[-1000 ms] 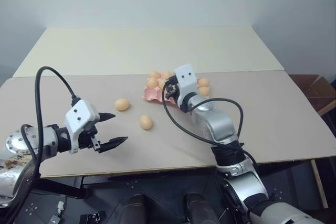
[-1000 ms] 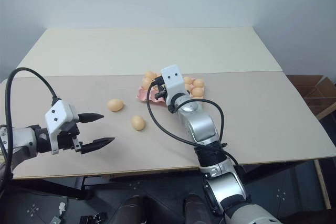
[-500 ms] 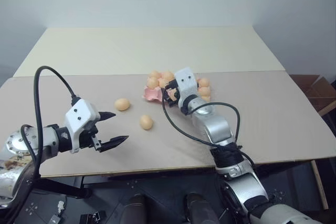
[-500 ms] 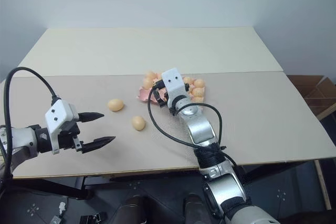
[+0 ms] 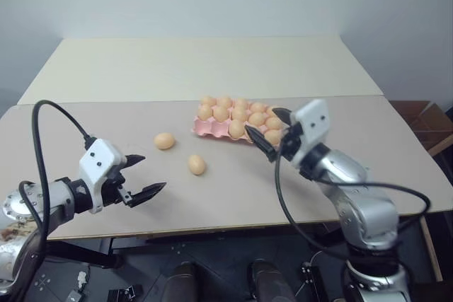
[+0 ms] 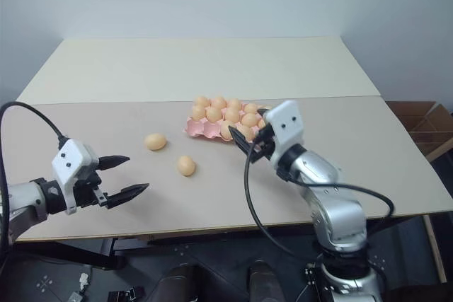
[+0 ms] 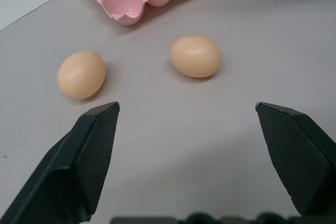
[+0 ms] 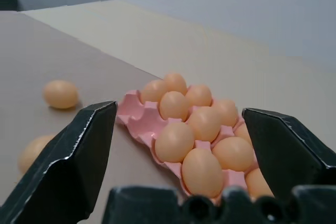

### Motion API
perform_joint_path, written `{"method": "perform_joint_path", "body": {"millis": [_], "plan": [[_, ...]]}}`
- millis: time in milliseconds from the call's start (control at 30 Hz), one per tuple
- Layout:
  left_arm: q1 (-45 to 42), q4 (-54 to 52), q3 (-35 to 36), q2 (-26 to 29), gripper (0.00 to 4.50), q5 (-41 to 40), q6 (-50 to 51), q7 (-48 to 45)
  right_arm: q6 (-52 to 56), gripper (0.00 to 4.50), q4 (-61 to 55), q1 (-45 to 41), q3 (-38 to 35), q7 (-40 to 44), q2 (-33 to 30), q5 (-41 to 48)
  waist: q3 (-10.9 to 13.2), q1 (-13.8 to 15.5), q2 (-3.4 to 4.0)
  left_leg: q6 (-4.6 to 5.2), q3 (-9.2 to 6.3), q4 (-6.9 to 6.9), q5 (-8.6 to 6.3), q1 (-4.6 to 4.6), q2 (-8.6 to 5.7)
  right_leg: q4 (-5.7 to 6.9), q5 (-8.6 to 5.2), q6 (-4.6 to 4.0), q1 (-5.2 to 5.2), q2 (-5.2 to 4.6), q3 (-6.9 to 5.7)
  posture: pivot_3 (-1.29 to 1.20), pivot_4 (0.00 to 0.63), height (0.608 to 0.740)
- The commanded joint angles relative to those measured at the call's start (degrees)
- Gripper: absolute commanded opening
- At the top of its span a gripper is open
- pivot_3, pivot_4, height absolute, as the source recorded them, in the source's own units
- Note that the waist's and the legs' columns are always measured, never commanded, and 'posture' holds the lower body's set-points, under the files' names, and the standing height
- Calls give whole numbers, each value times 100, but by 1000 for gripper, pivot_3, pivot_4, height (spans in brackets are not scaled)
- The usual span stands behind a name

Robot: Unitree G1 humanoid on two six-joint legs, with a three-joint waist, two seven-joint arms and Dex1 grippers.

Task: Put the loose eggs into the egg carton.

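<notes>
**benchwatcher:** Ok, going left to right. The left end effector (image 5: 141,177), two black fingers on a white block, hangs over the near left part of the pale beige bench (image 5: 106,125), spread wide with nothing between the fingers. It points toward two loose eggs, smooth pale orange-tan ovals: one egg (image 5: 164,141) further back on the left, the other egg (image 5: 197,165) nearer and a bit to the right. Both lie on the bare bench, apart from each other and short of the carton.

**eggspert_22:** And the carton itself?

**benchwatcher:** The flat pink moulded egg carton (image 5: 207,127) sits mid-bench, just right of those two, most cups filled with the same tan eggs. The cups at its near left corner look bare pink in the right wrist view. The right end effector (image 5: 265,134) hovers at the carton's right end, fingers released wide, gripping nothing.

**eggspert_22:** So two eggs outside the carton?

**benchwatcher:** Yep, two on the bench.
</notes>
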Motion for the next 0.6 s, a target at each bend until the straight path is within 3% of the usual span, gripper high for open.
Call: {"method": "perform_joint_path", "body": {"millis": [33, 200, 333, 600], "plan": [[193, -376, 236, -96, 4500, -102, 177, 249, 119, 4463, -723, 410, -838, 911, -593, 1196, 2, 11, -2, 0, 1, 1, 0, -1, -1, -2, 0, 0, 0, -2, 1, 0, 150, 740], [444, -687, 20, -347, 4500, -78, 294, 522, 414, 4463, -1097, 1197, -1632, 1569, -1530, 2329, 3, 39, -9, 0, 1, 1, 0, 7, 0, -4, 0, -2, 9, -2, 2, 0, 150, 740], [639, -1182, -553, -758, 4500, 16, 550, 1094, 535, 4463, -1382, 1882, -2337, 1905, -2177, 3013, 3, 110, -9, 0, 2, 3, 0, 11, -1, -7, -3, -3, 13, -2, 4, 0, 150, 740], [548, -1583, -1479, -1347, 4500, 595, 896, 2313, 474, 4463, -1431, 2312, -2925, 1833, -2747, 3652, 2, 167, -21, 0, 0, 10, 0, 12, -2, -13, -9, 7, 20, 0, 6, 0, 150, 740]]}}
